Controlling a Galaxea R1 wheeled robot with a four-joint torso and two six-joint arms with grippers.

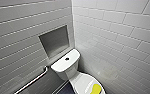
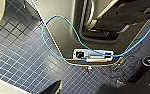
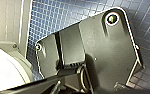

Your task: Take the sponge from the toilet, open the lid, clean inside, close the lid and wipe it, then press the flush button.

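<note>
The white toilet [image 1: 68, 71] stands in the corner of two tiled walls, low in the head view. Its lid [image 1: 84, 83] is down over the bowl. The small yellow sponge [image 1: 96, 89] lies on the lid's near right part. On the flat cistern top [image 1: 63, 63] sits the round dark flush button [image 1: 67, 59]. Both my grippers stand open and hold nothing; the sponge lies free on the lid. A white rounded body [image 3: 3, 71] that may be the bowl shows in the right wrist view.
A grey recessed niche [image 1: 54, 40] sits in the left wall above the cistern. A metal grab bar [image 1: 33, 80] runs along that wall lower down. The floor is small dark blue tiles [image 2: 18, 55]. A blue cable [image 2: 53, 30] loops over my own base.
</note>
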